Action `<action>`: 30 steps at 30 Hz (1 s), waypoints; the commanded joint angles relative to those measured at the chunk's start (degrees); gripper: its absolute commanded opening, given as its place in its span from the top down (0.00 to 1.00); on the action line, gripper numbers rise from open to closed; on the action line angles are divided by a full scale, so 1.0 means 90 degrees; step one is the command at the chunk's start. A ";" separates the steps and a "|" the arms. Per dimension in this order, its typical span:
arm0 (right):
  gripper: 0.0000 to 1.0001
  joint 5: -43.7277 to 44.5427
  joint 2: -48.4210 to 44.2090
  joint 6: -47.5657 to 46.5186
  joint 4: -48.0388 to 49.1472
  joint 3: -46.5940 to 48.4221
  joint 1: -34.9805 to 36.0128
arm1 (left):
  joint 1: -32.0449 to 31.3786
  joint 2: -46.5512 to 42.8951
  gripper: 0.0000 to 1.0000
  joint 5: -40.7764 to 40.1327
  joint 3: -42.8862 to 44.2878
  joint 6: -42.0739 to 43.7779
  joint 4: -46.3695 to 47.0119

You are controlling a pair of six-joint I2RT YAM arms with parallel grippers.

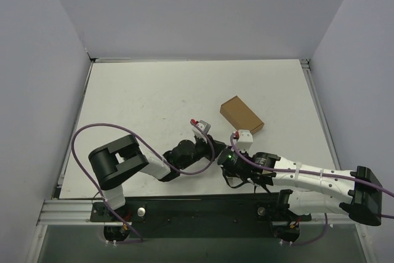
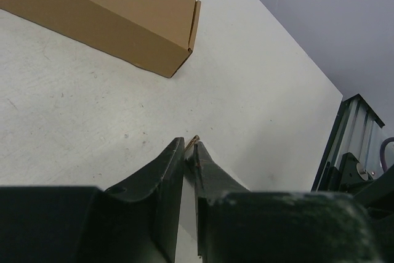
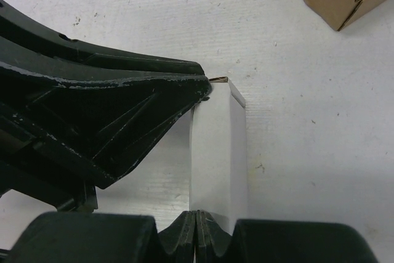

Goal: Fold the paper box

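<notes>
Two grippers meet over the white table (image 1: 154, 97) on the arm-base side of the brown box (image 1: 242, 115), a little to its left in the top view, and well clear of it. The paper box (image 3: 218, 152) sits between them, a narrow folded strip of white card with a sliver of brown inner face showing at its far end; from overhead it is hidden under the wrists. Seen from the right wrist, the right gripper (image 3: 197, 217) has its fingers pressed tight together, with the strip's near edge running into the seam between them. The left gripper (image 3: 206, 84) comes in from the side away from the brown box, and its dark tips touch the far corner of the strip. From the left wrist, its fingers (image 2: 169, 164) stand almost together with only a thin slit between them, and a small piece of card edge peeks out at the tips. The brown box lies flat and closed on the table beyond the strip, touching neither gripper.
</notes>
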 commanded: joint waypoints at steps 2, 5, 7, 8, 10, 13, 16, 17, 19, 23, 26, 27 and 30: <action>0.92 0.0134 0.0512 0.0079 -0.1039 -0.0410 -0.0006 | -0.0173 0.0067 0.70 0.0145 -0.0017 0.0165 -0.2805; 0.91 0.0203 0.0522 0.0079 -0.1029 -0.0362 0.0013 | -0.0164 -0.0041 0.63 -0.0070 0.0022 0.0116 -0.3119; 0.90 0.0222 0.0522 0.0079 -0.1020 -0.0362 0.0023 | -0.0164 -0.0041 0.61 -0.0178 -0.0046 0.0029 -0.3169; 0.90 0.0222 0.0522 0.0069 -0.1020 -0.0371 0.0033 | -0.0173 -0.0031 0.60 -0.0207 -0.0056 -0.0011 -0.3198; 0.90 0.0212 0.0512 0.0108 -0.1000 -0.0410 0.0023 | -0.0154 0.0037 0.59 -0.0208 -0.0046 -0.0069 -0.3257; 0.90 0.0203 0.0483 0.0137 -0.0951 -0.0449 0.0033 | -0.0164 0.0183 0.62 -0.0140 0.0042 -0.0147 -0.3364; 0.90 0.0212 0.0453 0.0127 -0.0932 -0.0420 0.0052 | -0.0164 0.0291 0.67 -0.0129 0.0062 -0.0245 -0.3433; 0.90 0.0232 0.0453 0.0118 -0.0912 -0.0411 0.0053 | -0.0173 0.0310 0.68 -0.0129 0.0042 -0.0265 -0.3423; 0.90 0.0251 0.0444 0.0079 -0.0844 -0.0362 0.0091 | -0.0164 0.0272 0.68 -0.0129 -0.0075 -0.0323 -0.3287; 0.89 0.0310 0.0551 -0.0068 -0.0688 -0.0177 0.0101 | 0.0176 -0.0196 0.46 0.0113 -0.0387 -0.0480 -0.2984; 0.89 0.0407 0.0736 -0.0233 -0.0542 0.0067 0.0111 | 0.0518 -0.0840 0.31 0.0270 -0.0602 -0.0499 -0.2994; 0.89 0.0417 0.0853 -0.0311 -0.0406 0.0145 0.0111 | 0.0597 -0.1209 0.29 0.0310 -0.0632 -0.0480 -0.3110; 0.86 0.0495 0.1126 -0.0702 -0.0016 0.0594 0.0179 | 0.0910 -0.2058 0.22 0.0271 -0.0661 -0.0382 -0.3703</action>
